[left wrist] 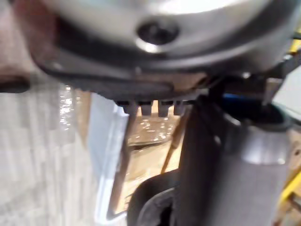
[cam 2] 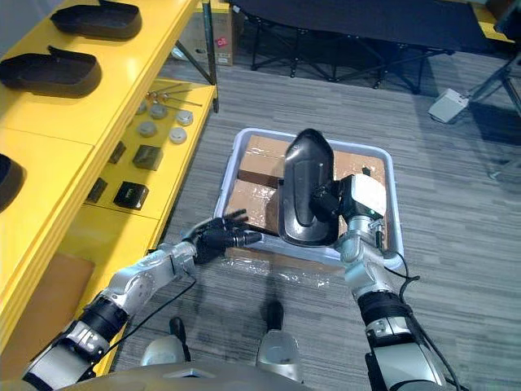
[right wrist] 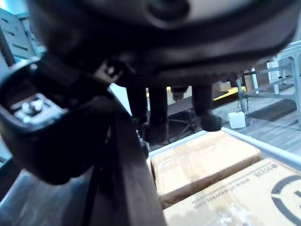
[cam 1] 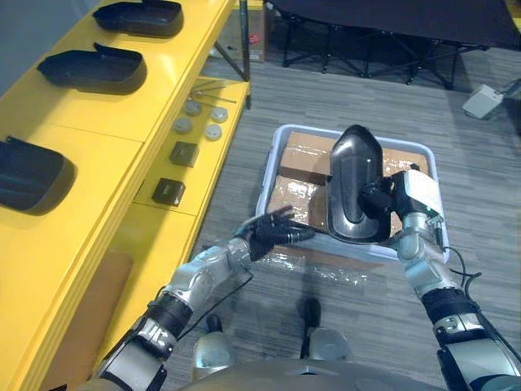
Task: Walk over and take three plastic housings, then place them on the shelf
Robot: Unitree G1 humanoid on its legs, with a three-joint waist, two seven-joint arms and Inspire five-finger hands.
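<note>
My right hand (cam 1: 381, 199) is shut on a glossy black plastic housing (cam 1: 353, 184), holding it upright above the white bin (cam 1: 275, 151). The same housing (cam 2: 304, 198) hangs over the cardboard boxes in the bin. In the right wrist view the housing's dark edge (right wrist: 122, 165) runs past my curled fingers (right wrist: 157, 110). My left hand (cam 1: 275, 231) hovers open at the bin's near left corner, fingers spread and holding nothing. Three more black housings (cam 1: 94, 68) lie on the top of the yellow shelf (cam 1: 122, 147) at the left.
Taped cardboard boxes (cam 1: 295, 195) fill the bin. Small grey discs (cam 1: 203, 122) and dark blocks (cam 1: 183, 153) sit on the shelf's lower level. Folding black frames (cam 1: 366, 41) stand at the back, a white box (cam 1: 483, 101) lies on the grey floor at far right.
</note>
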